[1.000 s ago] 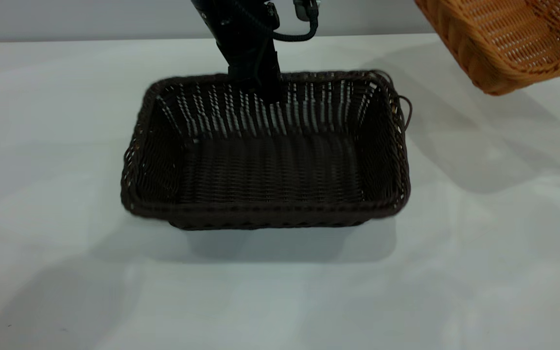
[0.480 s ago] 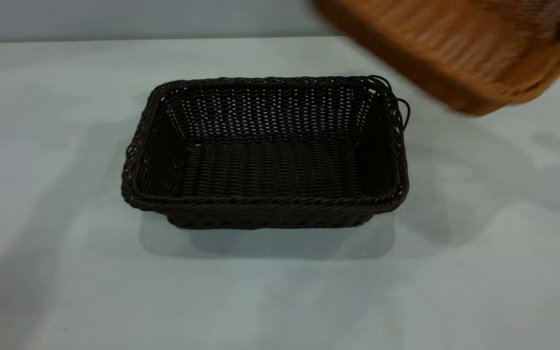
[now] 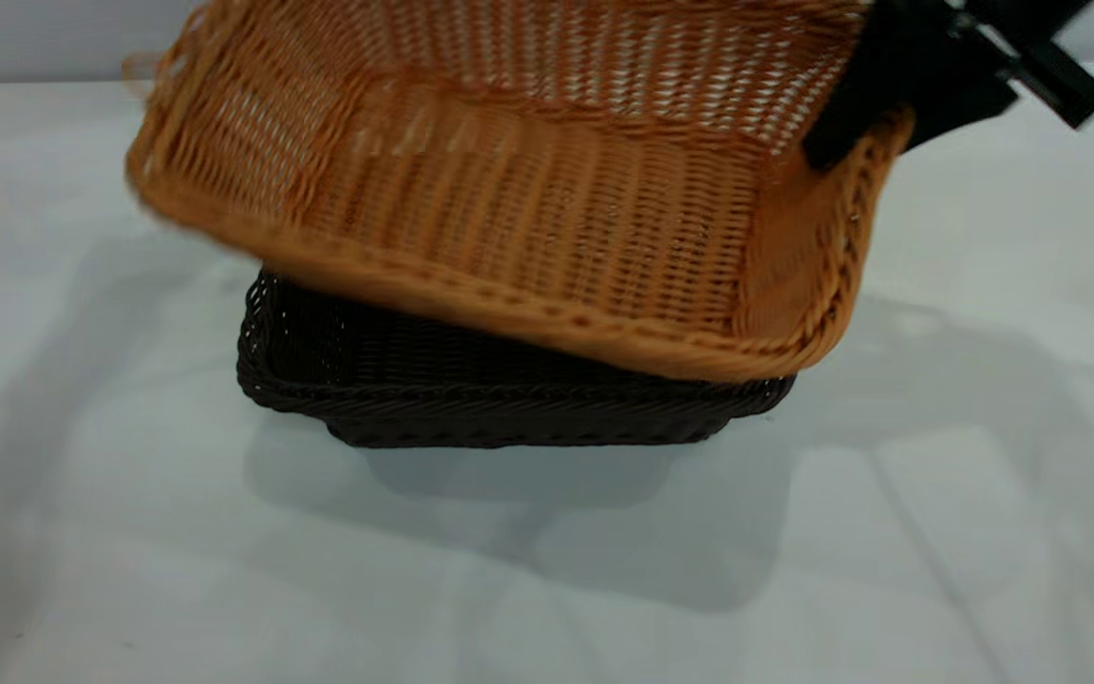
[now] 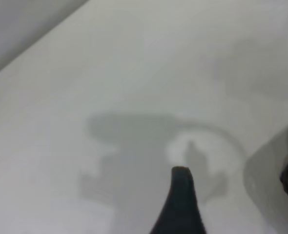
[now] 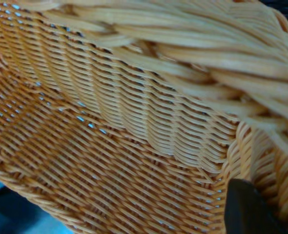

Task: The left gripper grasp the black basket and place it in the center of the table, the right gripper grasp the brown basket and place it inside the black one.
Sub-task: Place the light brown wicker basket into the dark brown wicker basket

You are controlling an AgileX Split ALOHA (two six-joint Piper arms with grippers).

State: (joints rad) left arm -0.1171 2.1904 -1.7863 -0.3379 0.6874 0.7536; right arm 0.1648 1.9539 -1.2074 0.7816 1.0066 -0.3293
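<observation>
Right gripper [image 3: 865,128] clamps the brown basket [image 3: 547,190] at its right-hand short end, one dark finger inside the wall and the rest of the black gripper body outside, fingers pinched on the braided rim. Brown basket: orange-tan woven wicker, rectangular, flared sides, thick braided rim; held in the air and tilted, its opening turned toward the exterior camera, left end blurred. It hangs directly above the black basket [image 3: 509,399] and covers most of it; only the dark basket's near rim, front wall, left end and part of its inside show beneath the brown one's lower edge. Cannot tell whether the two baskets touch along that edge. Black basket: very dark woven wicker, braided rim, sitting flat on the table [image 3: 129,532], roughly mid-table in the exterior view, with a broad shadow just in front of it. Right wrist view: close on the brown basket's inner weave and rim, a dark fingertip [image 5: 249,209] against the wall. Left gripper [image 4: 180,204]: away from both baskets, over bare table; only one dark finger shows, so its opening cannot be told.
</observation>
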